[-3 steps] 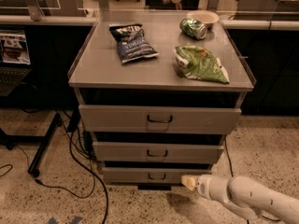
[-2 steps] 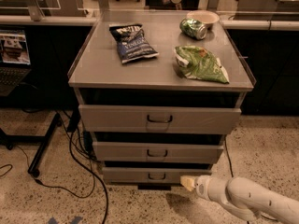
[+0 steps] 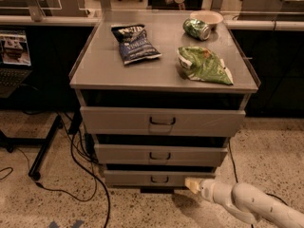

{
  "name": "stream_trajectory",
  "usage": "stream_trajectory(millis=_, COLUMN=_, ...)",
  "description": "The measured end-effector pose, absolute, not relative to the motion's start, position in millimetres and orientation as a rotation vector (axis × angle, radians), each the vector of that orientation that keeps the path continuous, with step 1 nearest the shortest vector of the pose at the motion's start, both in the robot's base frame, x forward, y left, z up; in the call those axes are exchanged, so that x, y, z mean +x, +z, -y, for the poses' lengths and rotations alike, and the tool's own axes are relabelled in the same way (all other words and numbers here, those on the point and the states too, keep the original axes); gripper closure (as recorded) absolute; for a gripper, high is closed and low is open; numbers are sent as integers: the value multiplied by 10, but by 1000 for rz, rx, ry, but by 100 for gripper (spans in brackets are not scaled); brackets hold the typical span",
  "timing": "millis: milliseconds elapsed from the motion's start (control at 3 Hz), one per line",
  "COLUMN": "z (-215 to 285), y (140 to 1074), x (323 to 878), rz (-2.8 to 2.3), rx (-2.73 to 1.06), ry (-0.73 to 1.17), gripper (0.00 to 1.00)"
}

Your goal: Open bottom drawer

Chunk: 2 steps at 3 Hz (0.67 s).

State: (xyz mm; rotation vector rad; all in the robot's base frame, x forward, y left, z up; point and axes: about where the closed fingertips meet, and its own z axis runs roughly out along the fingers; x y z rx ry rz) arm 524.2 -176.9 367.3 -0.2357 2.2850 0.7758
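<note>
Gripper (image 3: pixel 192 185) edged slightly down, beside bottom drawer (image 3: pixel 137 178) front's right end, jaws' state unclear

The bottom drawer (image 3: pixel 137 178) is the lowest of the three in the grey cabinet (image 3: pixel 95 70). It is grey metal, with a short, narrow front panel. A small dark loop handle (image 3: pixel 159 179) sits at the centre of the front. The panel stands upright and level, just under the middle drawer (image 3: pixel 123 154), with a dark gap between them. None of its inside shows, and the front lies close in under the drawer above. The gripper (image 3: pixel 192 185) is at the panel's right end, low by its bottom edge.
</note>
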Motion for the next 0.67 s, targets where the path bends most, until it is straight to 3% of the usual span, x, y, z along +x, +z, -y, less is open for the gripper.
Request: stream_trajectory(millis=667, z=1944, y=3521, x=5436, rz=-2267, rx=-266, ry=846, gripper=100)
